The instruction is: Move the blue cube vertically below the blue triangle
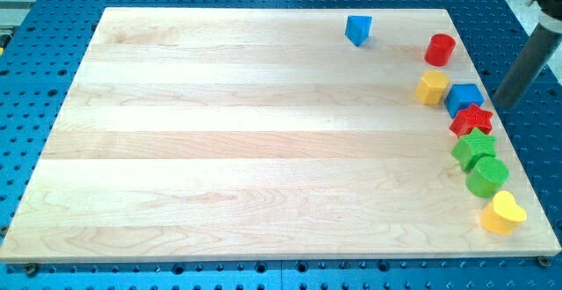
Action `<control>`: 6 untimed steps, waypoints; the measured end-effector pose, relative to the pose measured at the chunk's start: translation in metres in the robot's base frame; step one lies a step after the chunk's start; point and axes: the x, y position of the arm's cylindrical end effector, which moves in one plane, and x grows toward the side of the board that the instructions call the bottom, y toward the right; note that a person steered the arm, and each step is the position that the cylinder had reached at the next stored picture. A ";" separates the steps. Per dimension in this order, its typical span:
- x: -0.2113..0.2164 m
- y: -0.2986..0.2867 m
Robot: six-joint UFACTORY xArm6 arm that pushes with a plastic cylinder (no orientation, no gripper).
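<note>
Along the view's right edge of the wooden board, 7 blocks are seen strung in a loose line, and the blue cube is wedged among them. It is flanked by the yellow block just to its left and is touched, or very nearly touched, by the red star at its lower right corner. Farther down the line, the green star-like block, the green cylinder and the yellow heart are found, while the red cylinder is set above the yellow block.

The blue triangle is placed alone near the view's top, well apart from the cluster and to the left of it. The space directly below it is unoccupied.

No fingers are fitted to this arm, so no open or closed state can be told; only the dark rod is seen, slanting in from the view's upper right. My tip is shown just off the board's right edge, a little to the right of the blue cube and not touching it.

The task is judged to be at its very start: the cube is not yet moved out of the cluster. What is left is judged to be a push toward the view's left until the cube is aligned under the triangle, with care that the yellow block is not carried along.
</note>
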 end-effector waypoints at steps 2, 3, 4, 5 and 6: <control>0.000 0.000; 0.005 0.000; 0.010 -0.053; 0.008 -0.120; 0.037 -0.171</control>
